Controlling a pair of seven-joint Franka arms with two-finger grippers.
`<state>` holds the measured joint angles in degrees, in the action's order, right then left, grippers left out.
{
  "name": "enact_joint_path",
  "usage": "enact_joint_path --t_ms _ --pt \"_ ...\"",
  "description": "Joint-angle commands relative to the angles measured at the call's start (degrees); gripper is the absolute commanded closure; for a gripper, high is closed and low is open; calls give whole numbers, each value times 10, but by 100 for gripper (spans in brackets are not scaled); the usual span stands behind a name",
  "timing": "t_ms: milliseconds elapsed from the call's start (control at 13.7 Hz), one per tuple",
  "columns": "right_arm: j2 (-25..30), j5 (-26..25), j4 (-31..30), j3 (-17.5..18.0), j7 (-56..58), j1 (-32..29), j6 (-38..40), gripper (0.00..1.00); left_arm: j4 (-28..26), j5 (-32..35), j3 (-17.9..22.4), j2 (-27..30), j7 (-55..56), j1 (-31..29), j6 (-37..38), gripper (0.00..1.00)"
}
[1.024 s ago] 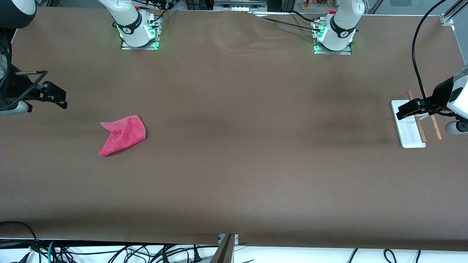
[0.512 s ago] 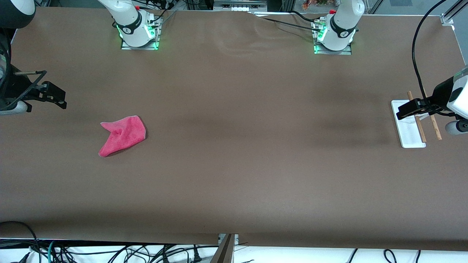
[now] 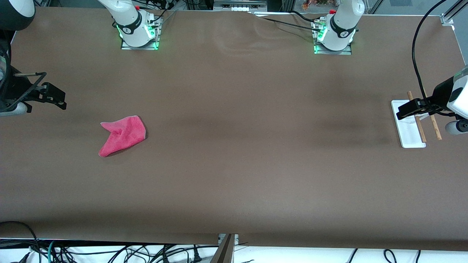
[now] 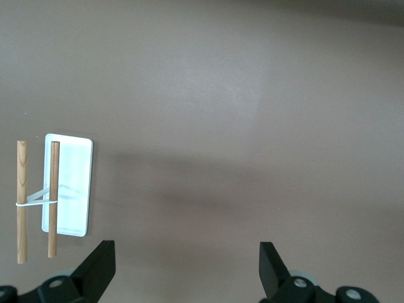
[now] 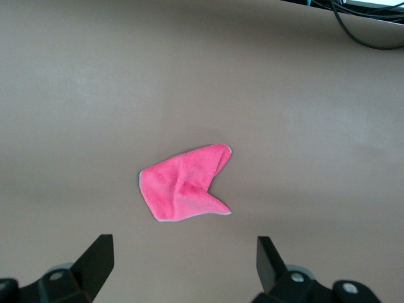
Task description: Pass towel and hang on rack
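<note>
Brown matte covering spreads over the whole table point(image 3: 234, 146), with faint wrinkles near the arm bases and a tangle of dark cables point(image 3: 109, 252) hanging below its nearest edge. On it, toward the right arm's end, lies the small pink-red fuzzy terry towel point(image 3: 122, 135), crumpled flat into a rough wedge with one folded-over flap and a pale hemmed edge; nothing touches it. Toward the left arm's end stands the rack point(image 3: 416, 122), a flat white rectangular base carrying two thin light-brown wooden rods side by side, joined by a thin metal crosspiece; the rods are bare.

Up in the air at the right arm's end, the right gripper point(image 3: 62, 100) hangs over bare table, well apart from the towel. In its wrist view the right gripper point(image 5: 183, 265) shows two dark fingers spread wide with nothing between them, the towel point(image 5: 186, 183) lying on the table under it.

The left gripper point(image 3: 400, 111) hovers over the rack's white base. Its wrist view shows the left gripper point(image 4: 186, 268) likewise spread wide and holding nothing, with the rack point(image 4: 53, 196) off to one side
</note>
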<state>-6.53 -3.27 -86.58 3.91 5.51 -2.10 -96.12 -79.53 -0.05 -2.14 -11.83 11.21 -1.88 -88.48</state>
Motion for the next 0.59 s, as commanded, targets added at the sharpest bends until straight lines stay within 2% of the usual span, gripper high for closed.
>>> enact_joint_path --t_ms 0,293,512 --pt "-4 -1 5 1 2 -4 9 0 4 5 -1 3 0 -2 8 0" --pt "-32 -8 5 3 -1 2 5 0 4 5 -1 3 0 -2 8 0" --pt "-75 -6 6 3 -4 1 -6 0 4 5 -1 3 0 -3 8 0"
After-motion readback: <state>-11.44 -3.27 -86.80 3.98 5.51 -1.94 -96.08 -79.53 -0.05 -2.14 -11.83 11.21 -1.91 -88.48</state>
